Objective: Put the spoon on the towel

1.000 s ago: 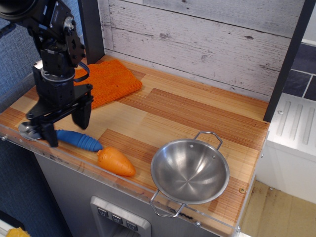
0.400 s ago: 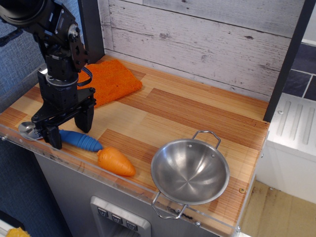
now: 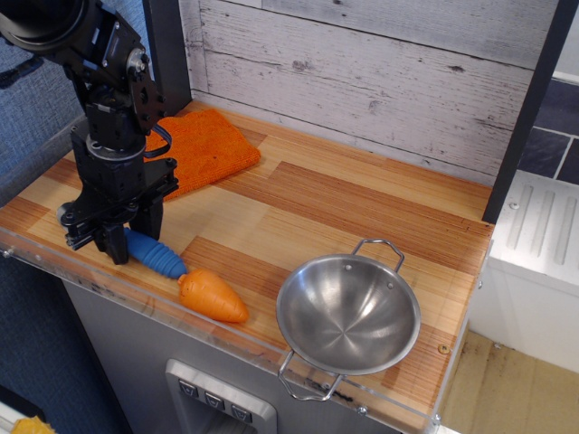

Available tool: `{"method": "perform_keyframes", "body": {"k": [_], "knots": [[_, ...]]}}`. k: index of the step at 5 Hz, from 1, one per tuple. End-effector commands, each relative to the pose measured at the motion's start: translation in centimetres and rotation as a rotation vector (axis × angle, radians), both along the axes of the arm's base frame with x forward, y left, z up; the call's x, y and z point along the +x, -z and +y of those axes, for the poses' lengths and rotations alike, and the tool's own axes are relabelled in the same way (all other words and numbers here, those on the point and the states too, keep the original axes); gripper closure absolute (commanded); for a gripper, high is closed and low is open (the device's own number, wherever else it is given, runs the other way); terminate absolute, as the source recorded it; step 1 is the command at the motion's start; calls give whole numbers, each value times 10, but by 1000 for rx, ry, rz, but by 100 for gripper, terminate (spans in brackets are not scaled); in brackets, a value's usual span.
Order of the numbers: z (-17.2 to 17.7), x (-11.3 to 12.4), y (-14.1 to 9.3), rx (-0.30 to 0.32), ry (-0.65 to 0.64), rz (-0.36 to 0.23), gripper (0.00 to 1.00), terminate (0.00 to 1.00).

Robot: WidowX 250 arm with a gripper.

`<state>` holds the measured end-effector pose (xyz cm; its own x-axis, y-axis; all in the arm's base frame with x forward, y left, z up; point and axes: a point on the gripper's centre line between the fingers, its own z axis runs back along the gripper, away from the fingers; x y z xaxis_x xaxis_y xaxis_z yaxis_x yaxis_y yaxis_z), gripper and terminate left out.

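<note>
Whitewashed planks back a wooden worktop [image 3: 344,203] with a clear plastic lip along its front edge. At about ten o'clock on it lies the towel [image 3: 204,149], orange and fuzzy, flat against the back corner beside a dark post. The black arm stands in front of the towel, hiding part of its left side, and points down to about eight o'clock, near the front-left edge. There the tool [image 3: 118,237] is down at the worktop with its fingers drawn narrow around the spoon [image 3: 154,256], gripping it near the end of the blue ribbed handle closest to the bowl; whether the pads actually press the handle cannot be told. The spoon's metal bowl is partly hidden behind the tool. The rest of the handle runs out toward four o'clock, lying on the wood, well apart from the towel. Just beyond the handle's tip, touching or nearly so, lies a carrot [image 3: 213,297]. At about five o'clock sits a steel pan [image 3: 348,316] with two loop handles, upright.
</note>
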<state>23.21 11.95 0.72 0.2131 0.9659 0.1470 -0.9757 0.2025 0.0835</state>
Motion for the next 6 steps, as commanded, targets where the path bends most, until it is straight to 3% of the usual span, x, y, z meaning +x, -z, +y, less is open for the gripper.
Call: {"method": "perform_keyframes", "body": {"k": [1, 3, 5, 6], "knots": [[-3, 4, -22, 21, 18, -53, 100, 0], [-4, 10, -57, 40, -3, -127, 100, 0], [-1, 47, -82, 53, 18, -199, 100, 0], [0, 69, -84, 58, 28, -208, 100, 0]]}}
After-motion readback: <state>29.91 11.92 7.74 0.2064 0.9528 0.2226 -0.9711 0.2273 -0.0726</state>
